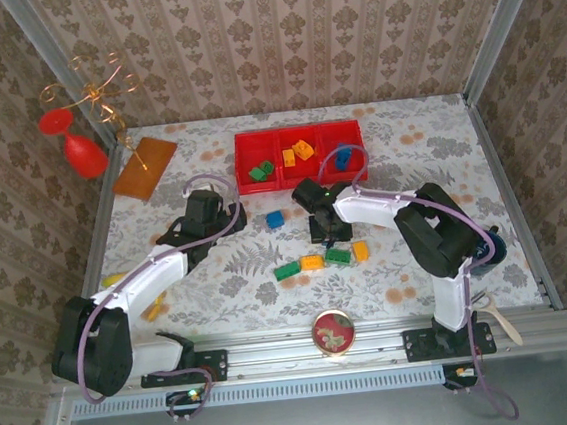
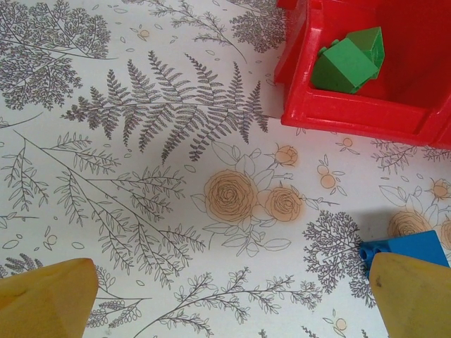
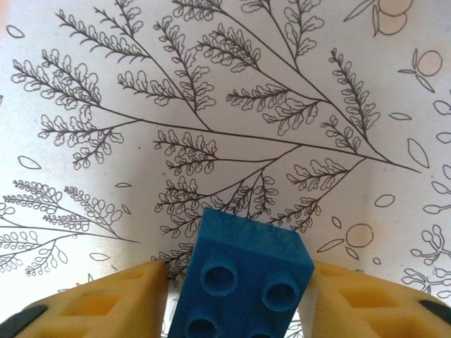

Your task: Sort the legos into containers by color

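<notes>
1. Blue lego brick [image 3: 243,274] sits between the yellow fingers [image 3: 120,299] of the right gripper [image 3: 239,282]. Both pads are closing in on its sides over the fern-patterned tablecloth [image 3: 211,105].
2. Left gripper [image 2: 229,303] is spread wide and holds nothing, low over the cloth. A second blue brick [image 2: 405,246] lies just beside its right-hand finger.
3. Red 3-bin tray [image 1: 296,131] stands toward the far side of the table. Green bricks [image 1: 260,172] lie in its left bin, orange-yellow bricks [image 1: 298,151] in the middle, and a blue piece [image 1: 344,158] in the right bin, partly behind a cable.
4. 4 loose bricks [image 1: 311,262] lie in a row near the right gripper: green, orange, green, orange.
</notes>
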Controlling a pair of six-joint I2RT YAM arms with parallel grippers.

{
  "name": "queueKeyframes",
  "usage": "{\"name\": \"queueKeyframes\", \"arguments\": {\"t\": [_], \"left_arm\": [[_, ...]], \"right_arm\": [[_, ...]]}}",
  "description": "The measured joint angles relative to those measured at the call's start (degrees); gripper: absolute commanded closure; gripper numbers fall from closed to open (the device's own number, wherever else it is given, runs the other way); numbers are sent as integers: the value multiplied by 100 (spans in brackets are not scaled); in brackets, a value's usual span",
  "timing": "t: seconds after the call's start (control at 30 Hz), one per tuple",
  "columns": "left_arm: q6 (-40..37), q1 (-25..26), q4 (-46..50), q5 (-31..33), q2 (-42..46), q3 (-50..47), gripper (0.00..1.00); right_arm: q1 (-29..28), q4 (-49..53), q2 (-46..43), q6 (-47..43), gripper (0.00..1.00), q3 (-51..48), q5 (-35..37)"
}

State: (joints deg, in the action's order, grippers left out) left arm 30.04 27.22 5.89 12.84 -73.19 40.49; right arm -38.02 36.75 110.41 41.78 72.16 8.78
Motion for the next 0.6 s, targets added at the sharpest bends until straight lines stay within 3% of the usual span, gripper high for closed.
{"name": "queueKeyframes", "arguments": {"t": [0.27, 0.6], "left_arm": [[0, -7, 0, -24, 0, 0, 0], [0, -37, 0, -63, 0, -2, 0]], "right_arm": [[15, 22, 7, -74, 72, 35, 7], [138, -31, -68, -184, 77, 140, 160]]}}
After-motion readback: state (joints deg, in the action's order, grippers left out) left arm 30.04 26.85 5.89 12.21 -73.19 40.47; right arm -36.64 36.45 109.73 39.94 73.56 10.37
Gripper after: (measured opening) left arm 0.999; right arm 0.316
